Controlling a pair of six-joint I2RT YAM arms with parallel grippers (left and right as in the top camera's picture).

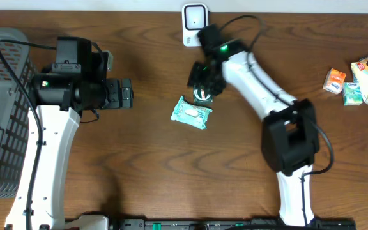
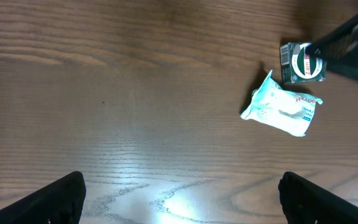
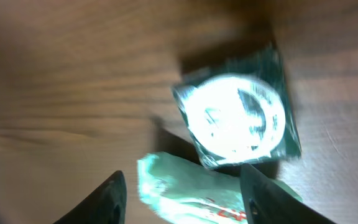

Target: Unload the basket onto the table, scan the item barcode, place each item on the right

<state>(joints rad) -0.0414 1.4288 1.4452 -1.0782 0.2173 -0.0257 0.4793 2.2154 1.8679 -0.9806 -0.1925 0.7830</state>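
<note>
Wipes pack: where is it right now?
Overhead view, mid-table: the wipes pack lies just left of the dark green box, nearer the robot, with the scanner at the far edge.

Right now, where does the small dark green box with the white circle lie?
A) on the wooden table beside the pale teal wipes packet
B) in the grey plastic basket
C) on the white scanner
A: the dark green box lies on the wooden table close beside the teal packet.
</note>
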